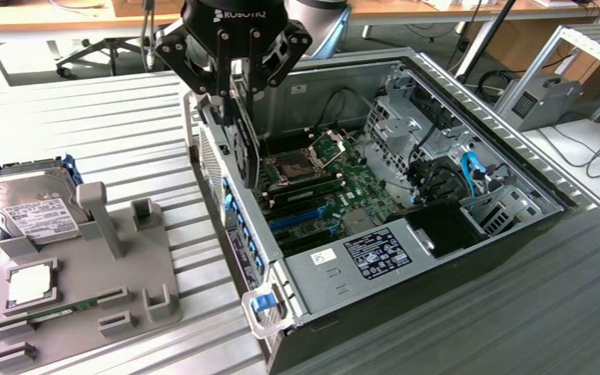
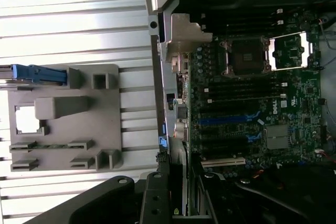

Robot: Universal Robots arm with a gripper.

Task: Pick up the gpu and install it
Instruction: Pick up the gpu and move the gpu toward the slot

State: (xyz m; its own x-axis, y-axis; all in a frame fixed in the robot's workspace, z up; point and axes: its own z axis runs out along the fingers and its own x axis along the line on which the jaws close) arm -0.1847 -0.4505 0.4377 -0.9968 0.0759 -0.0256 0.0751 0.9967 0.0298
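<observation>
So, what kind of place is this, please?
Most likely a robotics lab bench for computer assembly. A gripper holds the gpu at an open computer case, a grey fixture keeps spare parts such as a hard drive, and desks with cables stand behind.

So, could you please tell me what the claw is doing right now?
The claw is closed on the gpu, held edge-on above the computer case.
</observation>
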